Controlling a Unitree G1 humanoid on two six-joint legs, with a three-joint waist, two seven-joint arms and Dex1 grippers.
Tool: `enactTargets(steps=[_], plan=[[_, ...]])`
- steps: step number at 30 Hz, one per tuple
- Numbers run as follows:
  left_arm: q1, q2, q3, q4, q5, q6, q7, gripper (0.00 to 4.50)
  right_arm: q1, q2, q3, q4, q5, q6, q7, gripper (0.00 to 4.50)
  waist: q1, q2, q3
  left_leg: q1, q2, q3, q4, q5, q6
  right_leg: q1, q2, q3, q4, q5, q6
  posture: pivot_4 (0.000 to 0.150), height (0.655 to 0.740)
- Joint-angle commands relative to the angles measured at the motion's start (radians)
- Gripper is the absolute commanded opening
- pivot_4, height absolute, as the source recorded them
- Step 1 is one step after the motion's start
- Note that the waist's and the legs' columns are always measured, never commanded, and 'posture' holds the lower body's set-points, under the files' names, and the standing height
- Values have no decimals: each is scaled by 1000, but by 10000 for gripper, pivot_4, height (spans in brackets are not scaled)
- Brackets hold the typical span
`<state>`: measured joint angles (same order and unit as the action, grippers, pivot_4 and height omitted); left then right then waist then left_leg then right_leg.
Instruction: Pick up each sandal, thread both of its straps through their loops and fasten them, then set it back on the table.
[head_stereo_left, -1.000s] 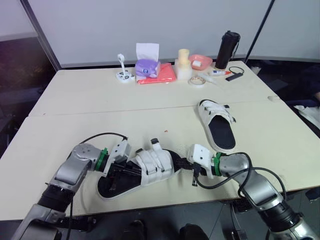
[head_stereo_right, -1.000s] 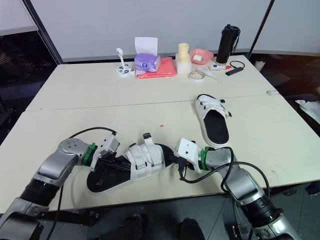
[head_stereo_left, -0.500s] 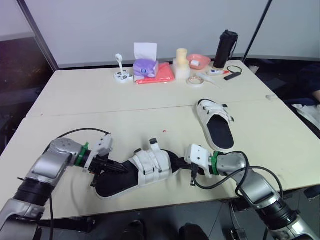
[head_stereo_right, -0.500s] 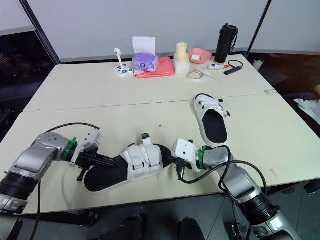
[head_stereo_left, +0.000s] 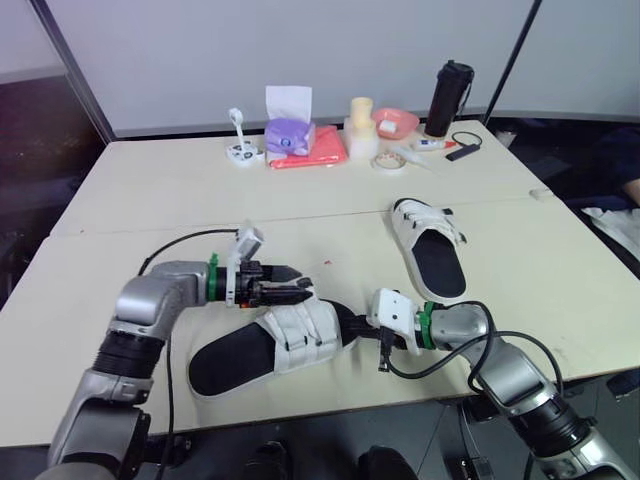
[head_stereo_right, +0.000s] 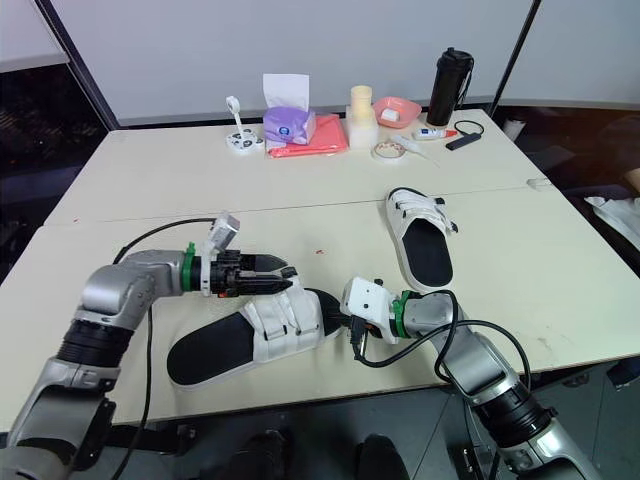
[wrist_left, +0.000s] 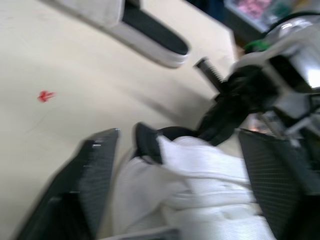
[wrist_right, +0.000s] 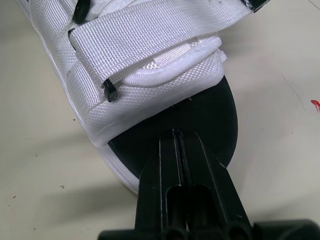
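The near sandal (head_stereo_left: 250, 352) lies flat at the front edge of the tabletop (head_stereo_left: 150, 200). The far sandal (head_stereo_left: 430, 245) rests well apart on the robot's right. The left hand (head_stereo_left: 292, 283) hovers over the near sandal's white upper with its fingers spread wide. The right hand (head_stereo_left: 355, 323) has its fingers closed together, with their tips lying on the toe end of the black footbed (wrist_right: 200, 125). The sandal looks light, with a fairly stiff sole, so it would probably skid if a strap were pulled while nothing pinned it. The webbing strap (wrist_right: 145, 40) looks soft and limp, so the best hold is likely its free end, near the black end tab (wrist_left: 145, 142). The sole's rim would be a good place for the steadying grip. The left wrist view shows that tab standing up between the open fingers, closer to the one on the image's left. The right wrist view shows the weave of the straps and one band folded across the upper. From the eye views both of these are hard to make out. Only the eye views give the layout of the two sandals.
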<state>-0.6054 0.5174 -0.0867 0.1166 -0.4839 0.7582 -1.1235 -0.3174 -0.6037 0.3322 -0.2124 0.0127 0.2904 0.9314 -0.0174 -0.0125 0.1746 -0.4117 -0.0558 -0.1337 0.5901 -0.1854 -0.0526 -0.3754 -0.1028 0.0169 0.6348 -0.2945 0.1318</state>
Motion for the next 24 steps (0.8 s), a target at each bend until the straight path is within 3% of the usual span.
enactTargets(steps=[1, 9, 13, 16, 17, 24], plan=[[0, -26, 11, -6, 18, -42, 56, 37568, 15, 0, 27, 0, -10, 11, 13, 0, 2, 0, 0, 0, 0, 0, 0, 0, 0, 0, 0, 0, 0, 0, 0, 1500, 7400], [28, -65, 12, -66, -24, 8, 81, 37568, 12, -1, 28, 7, -16, 5, 12, 0, 2, 0, 0, 0, 0, 0, 0, 0, 0, 0, 0, 0, 0, 0, 0, 1500, 7400], [41, -66, 12, -89, -40, 33, 89, 19594, 9, 3, 30, 13, -20, 2, 12, 0, 1, 0, 0, 0, 0, 0, 0, 0, 0, 0, 0, 0, 0, 0, 0, 1500, 7400], [45, -68, 18, -105, -51, 46, 95, 3483, 11, 2, 33, 16, -23, -4, 12, 0, 2, 0, 0, 0, 0, 0, 0, 0, 0, 0, 0, 0, 0, 0, 0, 1500, 7400], [46, -68, 20, -111, -56, 51, 97, 486, 11, 2, 33, 17, -24, -5, 12, 0, 2, 0, 0, 0, 0, 0, 0, 0, 0, 0, 0, 0, 0, 0, 0, 1500, 7400], [45, -71, 96, -191, -181, 84, 73, 486, 12, 1, 37, 25, -29, -13, 14, 0, 1, 0, 0, 0, 0, 0, 0, 0, 0, 0, 0, 0, 0, 0, 0, 1500, 7400]])
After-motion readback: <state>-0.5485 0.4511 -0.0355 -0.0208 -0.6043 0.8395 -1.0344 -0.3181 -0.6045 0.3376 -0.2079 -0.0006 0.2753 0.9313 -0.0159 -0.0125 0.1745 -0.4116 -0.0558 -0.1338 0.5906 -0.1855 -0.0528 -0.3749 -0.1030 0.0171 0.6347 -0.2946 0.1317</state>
